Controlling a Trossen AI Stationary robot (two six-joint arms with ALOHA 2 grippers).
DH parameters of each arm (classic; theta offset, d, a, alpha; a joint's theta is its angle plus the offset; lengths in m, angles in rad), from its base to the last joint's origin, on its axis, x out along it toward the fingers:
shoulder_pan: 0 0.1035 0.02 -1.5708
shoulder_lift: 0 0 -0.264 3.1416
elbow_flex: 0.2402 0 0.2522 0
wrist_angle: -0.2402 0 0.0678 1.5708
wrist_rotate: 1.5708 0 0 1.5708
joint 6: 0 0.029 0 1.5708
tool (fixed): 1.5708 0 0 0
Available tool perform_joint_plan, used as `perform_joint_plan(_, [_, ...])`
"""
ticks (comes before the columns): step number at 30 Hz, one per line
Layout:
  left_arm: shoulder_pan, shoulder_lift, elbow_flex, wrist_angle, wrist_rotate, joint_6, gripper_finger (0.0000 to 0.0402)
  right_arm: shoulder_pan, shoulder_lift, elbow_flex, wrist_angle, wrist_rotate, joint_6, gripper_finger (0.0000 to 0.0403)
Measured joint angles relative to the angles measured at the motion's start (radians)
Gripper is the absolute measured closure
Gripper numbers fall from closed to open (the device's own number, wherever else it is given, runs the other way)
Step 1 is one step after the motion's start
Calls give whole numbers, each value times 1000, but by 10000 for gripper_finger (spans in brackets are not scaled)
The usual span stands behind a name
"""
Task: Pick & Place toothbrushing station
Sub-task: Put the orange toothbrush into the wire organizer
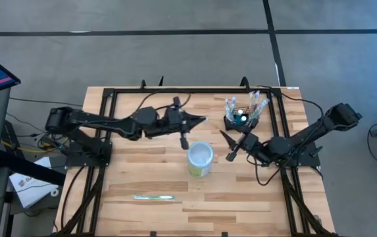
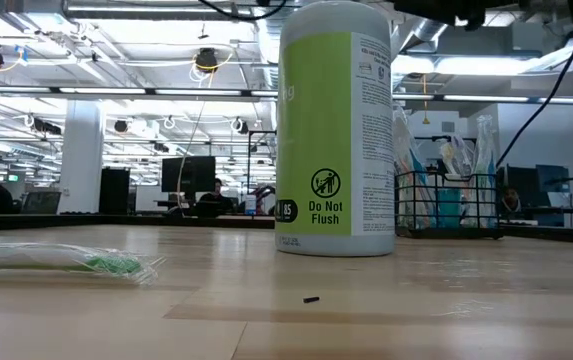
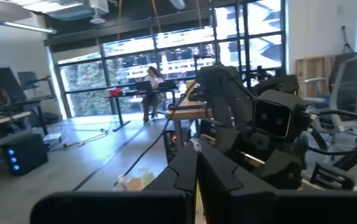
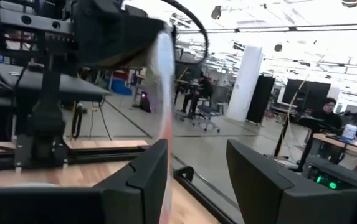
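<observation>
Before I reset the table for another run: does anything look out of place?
One wrapped toothbrush lies alone near the front edge, far from the black mesh basket holding others. The cup stands upright.

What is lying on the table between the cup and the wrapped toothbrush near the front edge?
Nothing: in the high view, only bare wood lies between the cup and the wrapped toothbrush. The low view shows just a tiny dark speck on the table there.

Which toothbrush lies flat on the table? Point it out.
The wrapped toothbrush near the table's front edge, left of the cup; one other is in my left gripper, and the rest stand upright in the black mesh basket.
</observation>
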Motion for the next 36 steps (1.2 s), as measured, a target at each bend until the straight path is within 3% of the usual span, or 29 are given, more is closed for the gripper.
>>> perform_joint_plan(12, [1, 134, 119, 7, 63, 1, 401, -47, 0, 29, -74, -148, 85, 249])
perform_joint_plan(24, [1, 147, 123, 27, 75, -2, 401, -87, 0, 29, -85, -159, 103, 249])
perform_joint_plan(28, [1, 165, 123, 36, 96, -2, 401, -112, 0, 29, -84, -221, 123, 251])
perform_joint_plan(32, [5, 176, 123, 37, 96, -1, 401, -134, 0, 28, -110, -234, 147, 279])
perform_joint_plan(36, [6, 177, 123, 38, 95, 0, 401, -133, 0, 28, -107, -258, 145, 355])
